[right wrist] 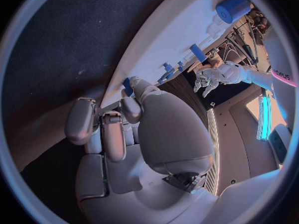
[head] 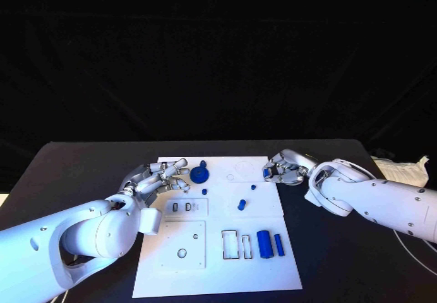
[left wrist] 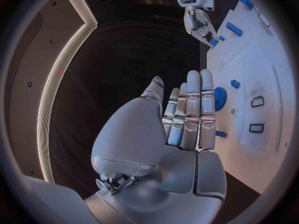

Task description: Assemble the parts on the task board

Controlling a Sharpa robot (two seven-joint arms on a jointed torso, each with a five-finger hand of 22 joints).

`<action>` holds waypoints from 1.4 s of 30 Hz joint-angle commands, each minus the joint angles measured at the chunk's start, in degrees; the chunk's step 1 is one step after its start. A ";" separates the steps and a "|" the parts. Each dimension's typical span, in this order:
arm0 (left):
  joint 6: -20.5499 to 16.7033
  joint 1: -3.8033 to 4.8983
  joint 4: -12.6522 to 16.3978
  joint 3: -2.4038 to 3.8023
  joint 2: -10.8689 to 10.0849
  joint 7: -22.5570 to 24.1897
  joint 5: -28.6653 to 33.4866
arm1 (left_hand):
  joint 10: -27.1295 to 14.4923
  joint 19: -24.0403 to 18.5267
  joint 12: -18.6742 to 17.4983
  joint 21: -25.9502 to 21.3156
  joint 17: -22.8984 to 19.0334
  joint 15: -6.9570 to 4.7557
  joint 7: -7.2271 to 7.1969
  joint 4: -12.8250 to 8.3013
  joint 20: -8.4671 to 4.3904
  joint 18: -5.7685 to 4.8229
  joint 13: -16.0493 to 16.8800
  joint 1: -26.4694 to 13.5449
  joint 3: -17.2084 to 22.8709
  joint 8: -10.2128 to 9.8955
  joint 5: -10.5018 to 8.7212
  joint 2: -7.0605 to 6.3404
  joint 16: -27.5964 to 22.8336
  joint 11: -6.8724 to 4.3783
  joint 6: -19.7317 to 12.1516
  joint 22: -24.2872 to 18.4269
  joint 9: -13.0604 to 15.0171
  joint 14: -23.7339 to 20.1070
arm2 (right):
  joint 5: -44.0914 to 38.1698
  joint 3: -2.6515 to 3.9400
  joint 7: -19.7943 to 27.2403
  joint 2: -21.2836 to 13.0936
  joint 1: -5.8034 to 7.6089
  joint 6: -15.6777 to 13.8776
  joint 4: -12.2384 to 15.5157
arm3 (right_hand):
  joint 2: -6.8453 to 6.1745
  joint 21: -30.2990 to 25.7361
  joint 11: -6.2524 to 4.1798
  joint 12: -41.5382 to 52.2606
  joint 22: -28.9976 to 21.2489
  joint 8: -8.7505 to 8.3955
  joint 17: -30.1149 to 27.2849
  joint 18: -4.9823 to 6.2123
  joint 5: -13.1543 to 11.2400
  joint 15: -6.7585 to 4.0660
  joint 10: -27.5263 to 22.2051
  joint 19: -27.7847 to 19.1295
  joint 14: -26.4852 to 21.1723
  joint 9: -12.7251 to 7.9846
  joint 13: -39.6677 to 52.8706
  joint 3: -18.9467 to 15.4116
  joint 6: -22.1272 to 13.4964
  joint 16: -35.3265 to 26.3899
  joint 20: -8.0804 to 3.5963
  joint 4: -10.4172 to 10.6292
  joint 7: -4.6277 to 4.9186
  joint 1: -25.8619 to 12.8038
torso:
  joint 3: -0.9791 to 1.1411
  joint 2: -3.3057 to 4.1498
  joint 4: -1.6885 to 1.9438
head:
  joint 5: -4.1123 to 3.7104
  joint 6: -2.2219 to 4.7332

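Reaching along the task board (head: pixel 215 265)'s far edge, left hand (head: pixel 162 178) spread empty beside the blue gear (head: pixel 199 174); right hand (head: pixel 284 170) pinches a small blue part (right wrist: pixel 127 86). Seat it squarely.

The scene is lit from above with a cool bluish cast; the task board (head: pixel 214 265) is brightly washed out against a black backdrop. Wrist views are heavily bent at the rims, with edges darkened.

Black table (head: pixel 82 164), black backdrop behind; lit strip (left wrist: pixel 62 64) along room wall.
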 commanded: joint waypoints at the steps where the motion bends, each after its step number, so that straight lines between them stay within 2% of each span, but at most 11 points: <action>1: 1.22 0.04 0.06 0.03 0.12 -0.02 -0.12 | -0.37 -0.34 0.36 0.35 0.08 -0.04 0.00 0.00 0.07 0.41 0.09 -0.12 -0.21 -0.21 -0.09 0.20 0.19 -0.10 -0.28 0.09 0.05 -0.35 | -0.73 -0.01 -0.20 0.12 -0.07 -0.24 0.22 | 0.01 0.37 -0.17 0.89 0.26 0.54 10.71 -0.96 -0.24 -0.48 0.84 0.50 5.06 0.17 0.77 -0.50 0.93 0.31 0.07 0.15 -0.20 -0.96 | 0.03 0.02 -0.01 | 0.01 -0.09; 8: 1.26 0.04 -0.06 0.03 0.16 -0.09 -0.12 | -0.38 -0.36 0.36 0.36 0.09 -0.04 0.01 -0.01 0.07 0.41 0.09 -0.12 -0.21 -0.21 -0.09 0.21 0.20 -0.09 -0.28 0.10 0.05 -0.37 | 1.19 0.15 -0.54 -0.07 0.00 -3.53 1.80 | 1.60 1.50 -1.09 4.97 2.39 1.64 11.74 -1.32 0.08 -1.22 3.20 1.53 5.28 0.84 4.56 -0.12 3.51 0.93 -0.50 -0.41 -1.33 -0.74 | 0.03 -0.04 -0.01 | 0.09 -0.20; 9: 1.26 0.04 -0.09 0.03 0.16 -0.09 -0.12 | -0.38 -0.36 0.36 0.36 0.09 -0.04 0.01 -0.01 0.07 0.41 0.09 -0.12 -0.21 -0.21 -0.09 0.21 0.20 -0.09 -0.28 0.10 0.05 -0.37 | 1.38 0.19 -1.00 -0.14 0.07 -3.81 2.24 | 1.93 1.56 -1.22 5.20 2.48 1.75 11.80 -1.34 -0.21 -1.33 3.35 1.57 5.29 0.93 4.80 0.05 3.79 0.96 -0.60 -0.61 -1.47 -0.55 | 0.02 -0.06 0.00 | 0.09 -0.22; 11: 1.26 0.04 -0.18 0.03 0.17 -0.10 -0.12 | -0.38 -0.36 0.36 0.36 0.09 -0.04 0.01 -0.01 0.07 0.41 0.09 -0.12 -0.21 -0.21 -0.09 0.21 0.20 -0.09 -0.28 0.10 0.05 -0.37 | 1.77 0.28 -2.05 -0.30 0.27 -4.13 3.17 | 2.95 1.60 -1.49 5.36 2.46 1.88 11.76 -1.34 -2.92 -1.61 3.48 1.57 5.28 1.14 5.04 0.71 4.22 0.94 -0.91 -1.32 -1.76 0.09 | -0.04 -0.08 0.02 | 0.06 -0.29; 13: 1.25 0.04 -0.29 0.03 0.18 -0.10 -0.12 | -0.42 -0.40 0.37 0.39 0.12 -0.04 0.01 -0.04 0.08 0.42 0.09 -0.06 -0.19 -0.20 -0.08 0.27 0.23 -0.09 -0.30 0.13 0.06 -0.40 | 2.04 0.36 -3.39 -0.47 0.54 -4.34 4.29 | 3.21 1.62 -1.53 5.28 2.49 1.85 11.70 -1.35 -3.50 -1.66 3.43 1.56 5.27 1.21 5.03 0.93 4.26 0.91 -0.99 -1.60 -1.79 0.19 | -0.06 -0.10 0.03 | 0.09 -0.31; 21: 1.44 0.05 -1.43 0.02 0.43 0.03 -0.12 | -0.49 -0.46 0.38 0.45 0.17 -0.03 0.02 -0.11 0.09 0.43 0.10 0.06 -0.14 -0.18 -0.07 0.37 0.27 -0.08 -0.33 0.19 0.06 -0.46 | 0.46 0.48 -10.19 0.28 1.74 -1.62 10.59 | 3.59 1.40 -1.37 3.80 2.03 1.36 10.99 -1.28 -3.13 -1.60 2.57 1.28 5.10 1.26 3.98 1.76 3.73 0.48 -1.07 -2.71 -1.51 0.43 | -0.27 -0.58 0.20 | 0.58 -0.72; 28: 1.77 0.03 -2.91 0.02 0.76 0.27 -0.12 | -0.55 -0.50 0.37 0.47 0.19 -0.02 0.03 -0.13 0.10 0.43 0.09 0.10 -0.13 -0.19 -0.08 0.40 0.28 -0.07 -0.37 0.22 0.06 -0.50 | -3.37 0.45 -16.67 4.68 1.62 -0.97 14.44 | 3.81 1.37 -1.18 2.91 2.07 0.95 10.62 -1.30 -2.00 -1.46 2.08 1.25 5.01 1.30 3.41 2.40 3.37 0.25 -0.96 -3.28 -1.29 0.12 | -0.50 -1.36 0.60 | 1.48 -1.47; 30: 1.88 0.01 -3.14 0.01 0.81 0.31 -0.13 | -0.57 -0.52 0.37 0.47 0.19 -0.02 0.04 -0.14 0.11 0.43 0.09 0.11 -0.13 -0.19 -0.08 0.40 0.29 -0.06 -0.39 0.23 0.06 -0.52 | -4.88 0.42 -17.86 5.94 1.51 -0.99 14.92 | 3.77 1.36 -1.15 2.77 2.05 0.89 10.57 -1.30 -1.89 -1.43 2.01 1.24 4.99 1.30 3.31 2.42 3.32 0.21 -0.94 -3.31 -1.25 -0.02 | -0.54 -1.54 0.66 | 1.57 -1.64; 34: 2.24 0.00 -3.83 0.01 1.01 0.39 -0.13 | -0.76 -0.70 0.35 0.51 0.24 0.04 0.11 -0.21 0.15 0.42 0.07 0.17 -0.15 -0.22 -0.09 0.45 0.29 0.00 -0.53 0.30 0.04 -0.70 | -8.19 0.23 -20.42 8.79 1.33 -1.38 15.33 | 3.72 1.33 -1.12 2.60 1.99 0.83 10.48 -1.29 -1.82 -1.40 1.92 1.21 4.97 1.30 3.19 2.44 3.26 0.16 -0.92 -3.32 -1.22 -0.19 | -0.85 -1.95 1.05 | 1.82 -2.13; 38: 2.41 -0.01 -4.97 -0.01 1.09 0.32 -0.13 | -0.87 -0.84 0.35 0.51 0.26 0.08 0.15 -0.25 0.18 0.41 0.07 0.21 -0.16 -0.23 -0.10 0.48 0.26 0.04 -0.61 0.34 0.04 -0.86 | -9.93 -0.24 -21.96 11.41 1.04 -1.08 14.46 | 3.61 1.28 -1.04 2.43 1.91 0.64 10.39 -1.27 -1.72 -1.34 1.84 1.16 4.95 1.28 3.10 2.49 3.06 0.10 -0.87 -3.35 -1.12 -0.55 | -1.08 -2.21 1.22 | 2.08 -2.28; 42: 2.56 0.00 -5.90 -0.01 1.10 0.26 -0.13 | -0.96 -1.03 0.36 0.50 0.26 0.14 0.19 -0.27 0.23 0.39 0.07 0.20 -0.21 -0.22 -0.11 0.49 0.19 0.09 -0.69 0.37 0.04 -1.09 | -10.79 -0.62 -23.23 14.21 0.08 0.08 12.99 | 3.39 1.11 -0.92 2.14 1.59 0.36 10.24 -1.22 -1.61 -1.23 1.70 0.99 4.92 1.26 2.94 2.46 2.83 0.00 -0.77 -3.19 -0.99 -1.39 | -1.16 -2.29 1.31 | 2.60 -2.50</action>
